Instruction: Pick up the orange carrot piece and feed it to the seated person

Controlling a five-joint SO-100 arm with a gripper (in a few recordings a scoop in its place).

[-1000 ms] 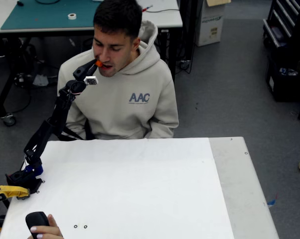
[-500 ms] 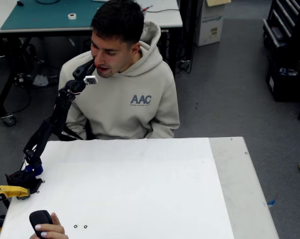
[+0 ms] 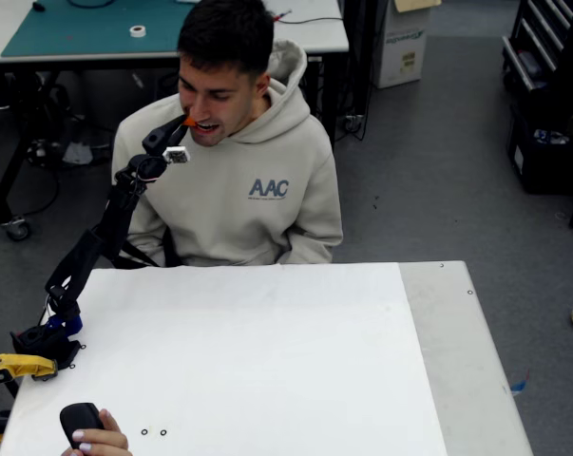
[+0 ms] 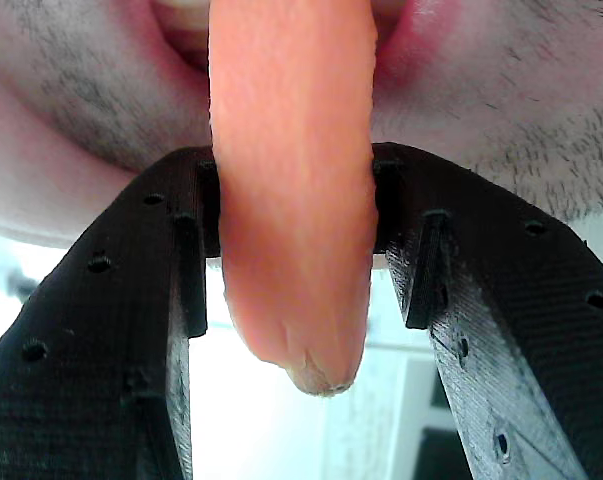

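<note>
The orange carrot piece [image 3: 189, 122] is pinched between the black fingers of my gripper [image 3: 180, 126], which is raised at the far left of the table. The carrot's far end is at the open mouth of the seated person [image 3: 257, 180], who wears a beige hoodie and sits behind the table. In the wrist view the carrot piece [image 4: 291, 200] stands upright between both fingertips of my gripper [image 4: 296, 175]. Its top end goes between the person's lips [image 4: 411, 40], and its bottom end hangs below the jaws.
The white tabletop [image 3: 257, 361] lies in front of the person. A yellow clamp [image 3: 18, 366] holds my arm's base at the table's left edge. Behind the person stands a workbench with a green mat [image 3: 86, 28]. Black shelving [image 3: 547, 85] is at the far right.
The person's head, leaned over the gripper half a second ago and hiding the carrot, has drawn back slightly. The carrot shows again at the lips. My arm has hardly moved.
</note>
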